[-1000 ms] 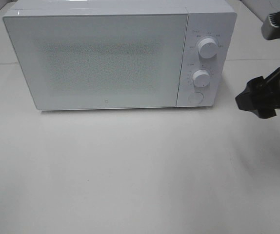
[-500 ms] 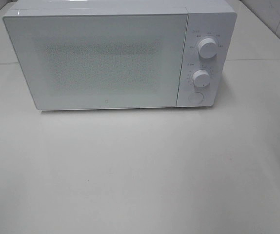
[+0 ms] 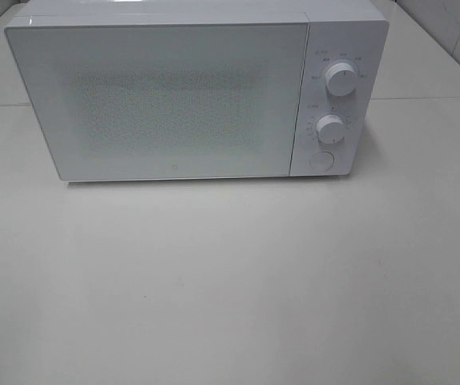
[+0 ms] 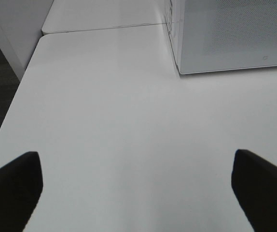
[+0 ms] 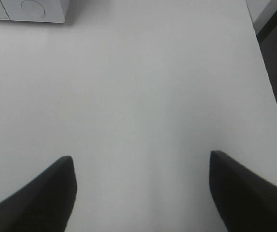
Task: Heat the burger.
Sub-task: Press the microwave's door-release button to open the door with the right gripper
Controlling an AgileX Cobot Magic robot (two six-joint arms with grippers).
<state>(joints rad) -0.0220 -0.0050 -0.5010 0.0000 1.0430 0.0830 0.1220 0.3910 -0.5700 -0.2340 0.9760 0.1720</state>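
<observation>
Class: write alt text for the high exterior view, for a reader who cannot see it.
A white microwave, door shut, stands at the back of a white table. Its right panel carries an upper knob, a lower knob and a round button.

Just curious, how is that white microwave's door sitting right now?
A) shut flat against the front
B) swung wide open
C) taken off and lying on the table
A: the microwave door lies flush with the front, level with the control panel beside it, and no gap shows along its edges.
</observation>
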